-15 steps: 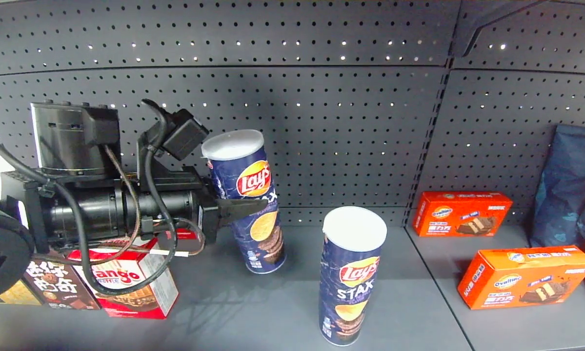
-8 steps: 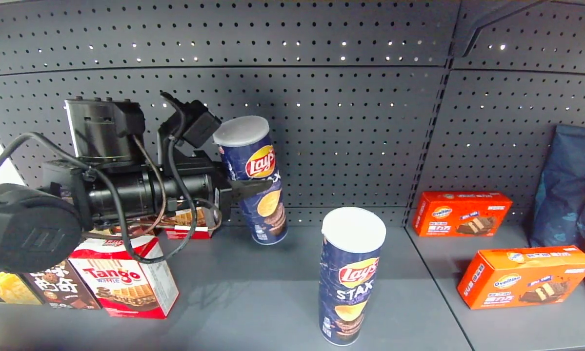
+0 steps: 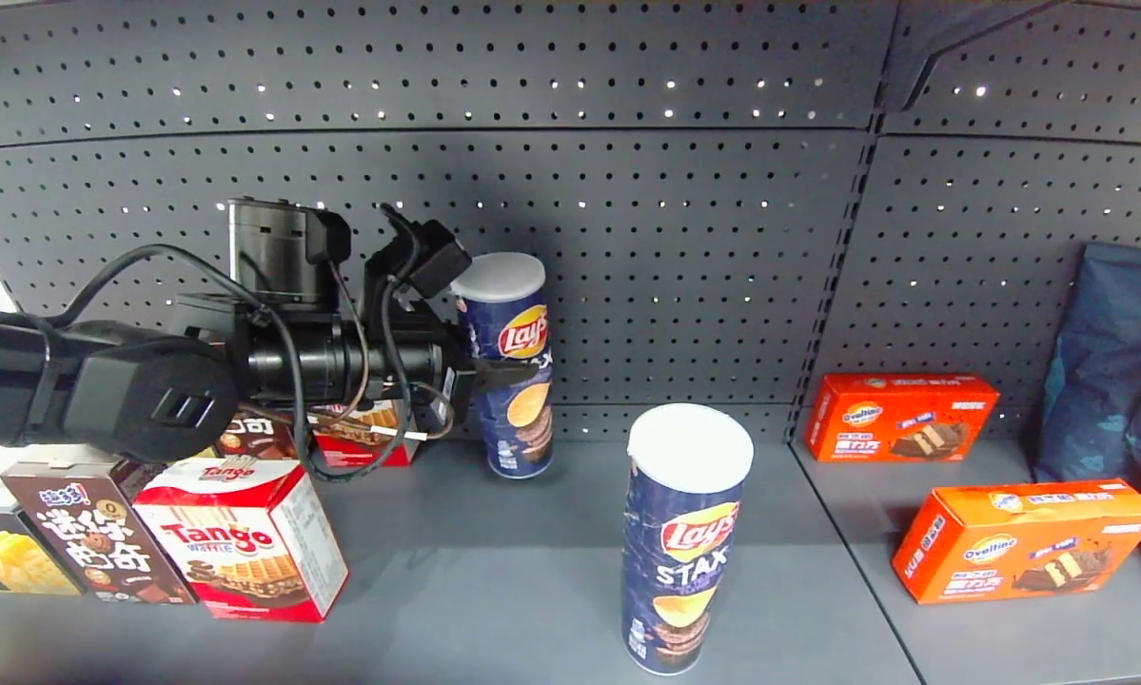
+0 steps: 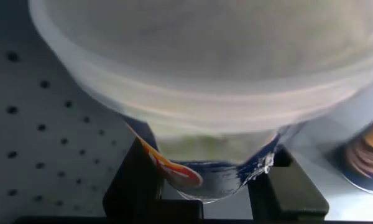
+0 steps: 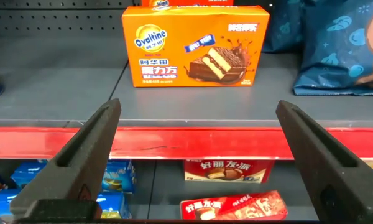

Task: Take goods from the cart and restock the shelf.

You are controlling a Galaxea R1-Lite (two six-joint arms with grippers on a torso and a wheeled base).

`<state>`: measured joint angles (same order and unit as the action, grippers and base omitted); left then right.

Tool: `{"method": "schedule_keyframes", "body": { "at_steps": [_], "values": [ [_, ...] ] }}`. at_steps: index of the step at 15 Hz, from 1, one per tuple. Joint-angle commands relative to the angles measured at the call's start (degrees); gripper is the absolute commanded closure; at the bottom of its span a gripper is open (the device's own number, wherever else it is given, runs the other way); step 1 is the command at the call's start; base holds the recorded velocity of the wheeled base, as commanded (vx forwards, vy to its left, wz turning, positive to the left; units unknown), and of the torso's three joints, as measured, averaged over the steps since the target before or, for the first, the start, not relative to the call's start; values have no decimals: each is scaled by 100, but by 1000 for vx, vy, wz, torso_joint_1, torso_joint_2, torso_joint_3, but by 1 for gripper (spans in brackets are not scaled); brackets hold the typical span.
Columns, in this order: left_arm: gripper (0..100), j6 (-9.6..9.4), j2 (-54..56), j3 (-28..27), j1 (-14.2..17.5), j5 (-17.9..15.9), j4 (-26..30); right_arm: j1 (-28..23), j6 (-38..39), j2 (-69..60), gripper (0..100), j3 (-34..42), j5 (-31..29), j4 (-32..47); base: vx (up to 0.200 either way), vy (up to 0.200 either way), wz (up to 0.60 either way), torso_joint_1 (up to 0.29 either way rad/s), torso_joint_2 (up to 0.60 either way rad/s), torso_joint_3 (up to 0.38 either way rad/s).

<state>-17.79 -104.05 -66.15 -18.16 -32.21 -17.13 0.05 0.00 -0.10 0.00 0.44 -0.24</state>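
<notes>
One front chip can stands free; left gripper pinches the rear chip can; right gripper has its fingers spread.

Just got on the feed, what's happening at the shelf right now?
The left gripper is shut on a chips can, upright at the back of the shelf by the pegboard; whether its base rests there is unclear. A second can stands free nearer the front. The right gripper is open, facing an orange box.
</notes>
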Motion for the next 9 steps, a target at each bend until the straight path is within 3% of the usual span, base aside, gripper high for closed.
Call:
{"method": "schedule_keyframes", "body": {
  "at_steps": [1,3,9],
  "values": [
    [100,3,-19,-188,-126,-49,175,4,0,10,0,0,0,-2,0,0,0,0,0,0],
    [100,-32,-28,-241,-144,-409,535,4,0,10,0,0,0,-2,0,0,0,0,0,0],
    [100,12,-371,-487,-284,-594,579,-5,0,10,0,0,0,-2,0,0,0,0,0,0]
  ]
}}
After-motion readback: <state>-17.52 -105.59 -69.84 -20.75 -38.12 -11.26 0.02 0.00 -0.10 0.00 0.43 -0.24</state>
